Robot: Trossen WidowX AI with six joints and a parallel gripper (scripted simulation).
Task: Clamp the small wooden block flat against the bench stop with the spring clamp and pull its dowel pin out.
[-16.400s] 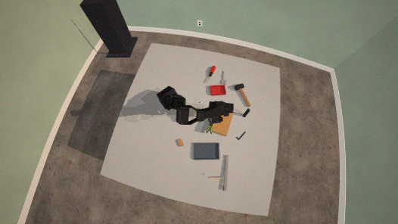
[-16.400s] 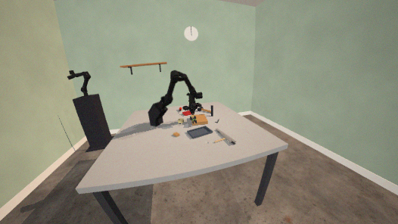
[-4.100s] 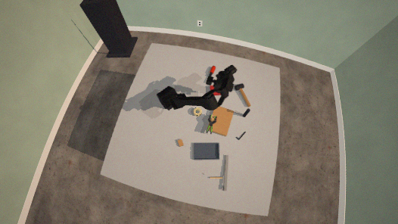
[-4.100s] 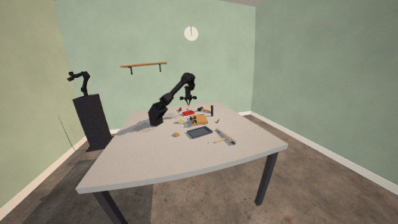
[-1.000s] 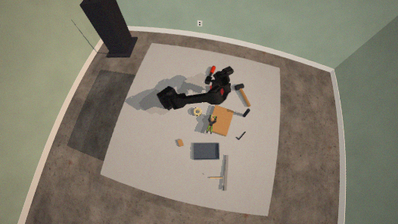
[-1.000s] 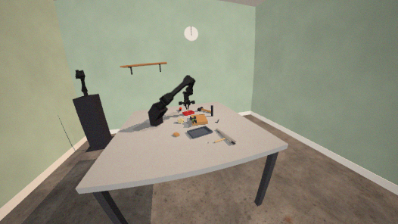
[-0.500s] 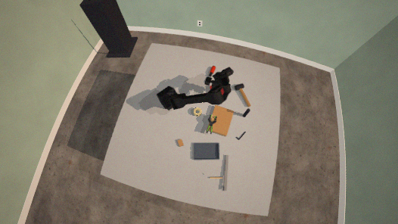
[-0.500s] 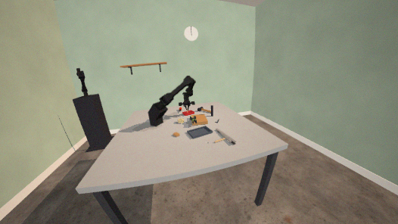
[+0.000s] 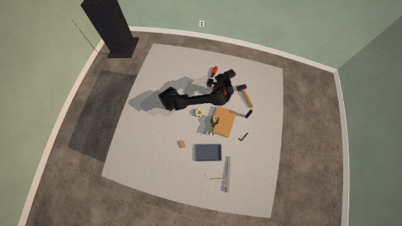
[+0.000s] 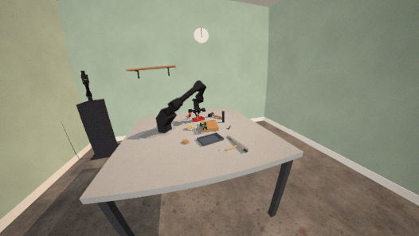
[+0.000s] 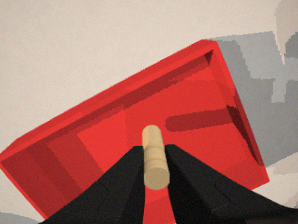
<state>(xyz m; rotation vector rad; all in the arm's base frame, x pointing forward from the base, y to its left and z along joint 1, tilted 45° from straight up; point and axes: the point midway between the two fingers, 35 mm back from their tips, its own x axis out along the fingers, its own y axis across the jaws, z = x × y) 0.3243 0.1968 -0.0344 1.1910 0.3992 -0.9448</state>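
My gripper (image 11: pixel 154 154) is shut on a pale wooden dowel pin (image 11: pixel 153 157) and holds it upright above a red tray (image 11: pixel 140 132). The tray also shows at the far side of the table (image 9: pixel 212 69) (image 10: pixel 194 116), under the gripper (image 10: pixel 196 112). The wooden board (image 9: pixel 224 121) lies near the table's middle, with the green-handled spring clamp (image 9: pixel 212 125) at its left edge. The small block under the clamp is too small to make out. In the exterior view the board (image 10: pixel 210 126) and the clamp (image 10: pixel 203 126) show close together.
A hammer (image 9: pixel 245 96) lies beside the arm. A tape roll (image 9: pixel 199 111), a small wooden cube (image 9: pixel 182 143), a grey tray (image 9: pixel 207 152), a steel ruler (image 9: pixel 227 173), a pencil (image 9: pixel 218 179) and a black hex key (image 9: pixel 242 137) lie around the board.
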